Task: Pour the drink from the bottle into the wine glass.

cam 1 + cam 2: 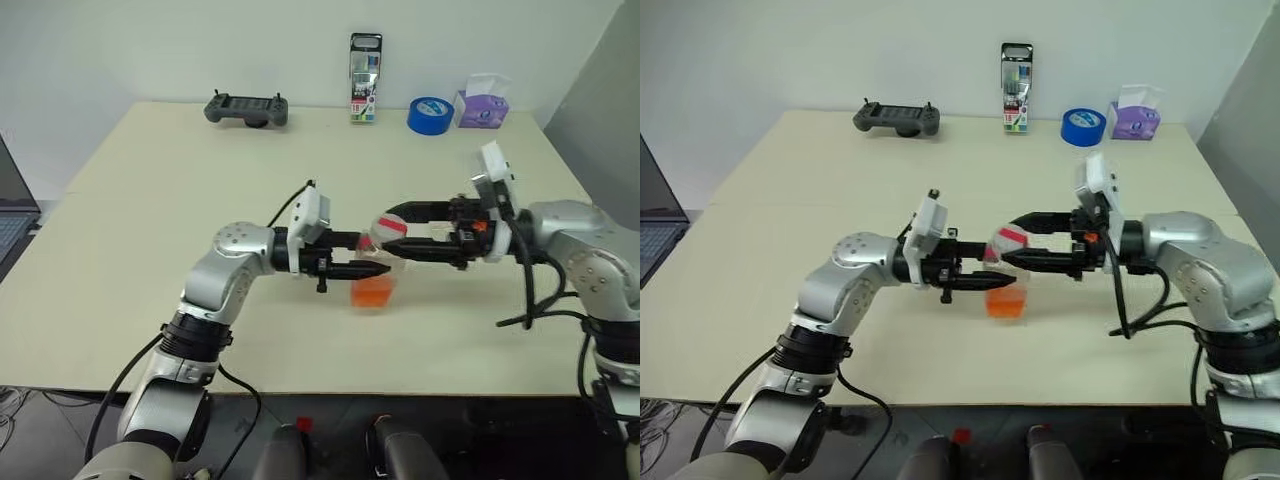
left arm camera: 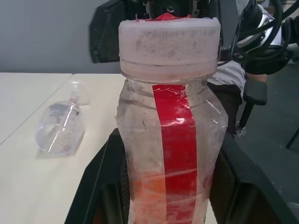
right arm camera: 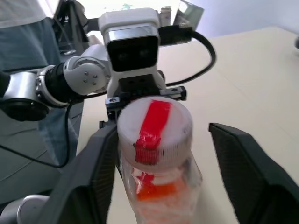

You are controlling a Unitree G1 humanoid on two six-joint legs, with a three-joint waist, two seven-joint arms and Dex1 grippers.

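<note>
The bottle (image 1: 375, 270), clear plastic with a red label strip (image 2: 175, 140), hangs roughly upright well above the table (image 1: 150, 250). The orange-red drink (image 1: 372, 292) fills its lower part. My left gripper (image 1: 362, 268) comes in from the left, shut on the bottle's body. Its red-and-white cap (image 3: 154, 123) stands between the fingers of my right gripper (image 1: 390, 232), which reaches in from the right and is open, with a gap beside one finger (image 3: 243, 154). In the left wrist view the wine glass (image 2: 60, 126) lies on its side on the table behind the bottle.
Along the table's far edge stand a black game controller (image 1: 247, 109), an upright pack of markers (image 1: 364, 78), a blue roll of tape (image 1: 431, 114) and a purple tissue box (image 1: 482, 105). A laptop (image 1: 10, 225) sits beyond the table's left edge.
</note>
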